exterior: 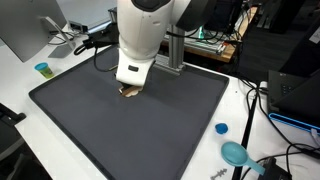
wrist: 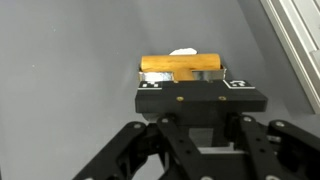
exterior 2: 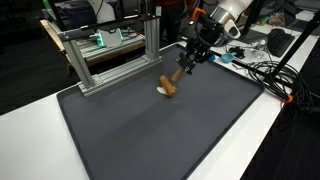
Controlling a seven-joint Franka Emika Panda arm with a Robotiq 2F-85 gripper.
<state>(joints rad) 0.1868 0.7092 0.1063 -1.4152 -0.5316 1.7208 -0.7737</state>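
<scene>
Wooden cylinder (wrist: 180, 65) lies crosswise right at the gripper's (wrist: 188, 80) tips.

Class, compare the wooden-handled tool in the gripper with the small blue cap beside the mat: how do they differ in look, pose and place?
The wooden-handled tool is long and brown; the blue cap is round. The tool is tilted, held in the jaws of the gripper; the cap lies free. The tool is over the dark mat; the cap sits on the white table.
</scene>
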